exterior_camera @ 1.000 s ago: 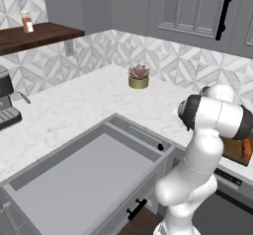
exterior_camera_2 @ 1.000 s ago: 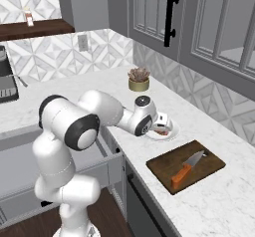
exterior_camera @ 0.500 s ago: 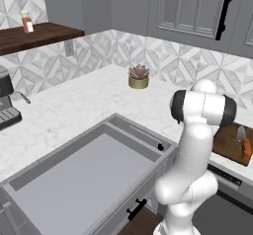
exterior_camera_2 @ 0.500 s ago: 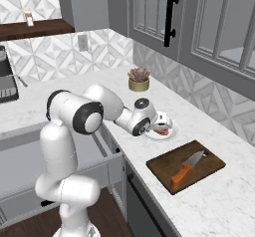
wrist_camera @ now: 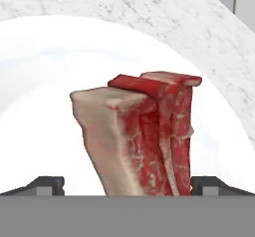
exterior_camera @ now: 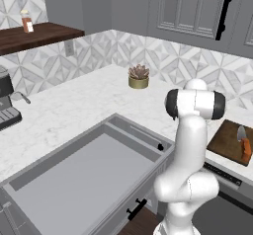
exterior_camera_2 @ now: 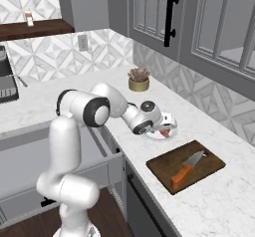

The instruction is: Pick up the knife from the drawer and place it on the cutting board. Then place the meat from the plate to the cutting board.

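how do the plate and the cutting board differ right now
The plate is round and white; the cutting board is rectangular, dark brown and larger. The plate carries the meat, with the gripper down at it; the cutting board carries the knife. Both lie flat on the marble counter.

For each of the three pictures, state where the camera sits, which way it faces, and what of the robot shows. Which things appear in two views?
Left base view: behind-left, facing forward-down over the open drawer; arm lower right.
Right base view: behind-right, facing the counter; arm lower left, gripper at the plate.
Hand view: on the hand, facing the meat between the fingertips.
Shared: cutting board and knife in both base views.
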Tool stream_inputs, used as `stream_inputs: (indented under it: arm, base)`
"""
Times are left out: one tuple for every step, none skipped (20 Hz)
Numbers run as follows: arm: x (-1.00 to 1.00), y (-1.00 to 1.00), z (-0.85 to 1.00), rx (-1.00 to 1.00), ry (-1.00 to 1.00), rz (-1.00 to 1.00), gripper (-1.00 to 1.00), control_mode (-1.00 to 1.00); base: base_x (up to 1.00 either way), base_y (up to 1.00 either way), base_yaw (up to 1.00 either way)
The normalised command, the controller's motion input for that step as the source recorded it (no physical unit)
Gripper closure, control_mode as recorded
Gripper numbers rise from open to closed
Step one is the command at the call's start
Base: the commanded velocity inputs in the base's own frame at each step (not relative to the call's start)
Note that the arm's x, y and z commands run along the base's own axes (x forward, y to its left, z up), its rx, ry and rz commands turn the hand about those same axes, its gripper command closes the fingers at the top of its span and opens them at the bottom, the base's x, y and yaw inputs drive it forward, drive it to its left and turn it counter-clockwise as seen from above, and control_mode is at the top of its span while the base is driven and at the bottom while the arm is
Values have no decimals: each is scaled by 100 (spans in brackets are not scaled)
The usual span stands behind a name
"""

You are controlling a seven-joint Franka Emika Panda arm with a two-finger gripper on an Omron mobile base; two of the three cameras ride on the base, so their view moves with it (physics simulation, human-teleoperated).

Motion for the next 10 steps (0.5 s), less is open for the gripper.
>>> stream_inputs:
  arm:
    - [26, -21, -16, -3, 0, 5, -100, -100]
    - [24, -21, -18, -3, 0, 5, -100, -100]
    - [21, -21, -14, -3, 0, 5, -100, -100]
    - [16, -19, -9, -1, 0, 5, -100, -100]
    - [16, -10, -11, -2, 0, 4, -100, -100]
    - [14, 0, -9, -2, 0, 4, 100, -100]
    - [8, 0, -9, -1, 0, 3, 100, -100]
    - [4, 0, 0, -2, 0, 2, 100, -100]
    - [0, 0, 0, -1, 0, 0, 100, -100]
    - [0, 0, 0, -1, 0, 0, 100, -100]
  base:
    - [0, 0, 0]
    - [0, 0, 0]
    - [0, 0, 0]
    - [0, 0, 0]
    - [0, 0, 0]
    - [0, 0, 0]
    - [0, 0, 0]
    - [0, 0, 0]
    - [0, 0, 0]
    - [0, 0, 0]
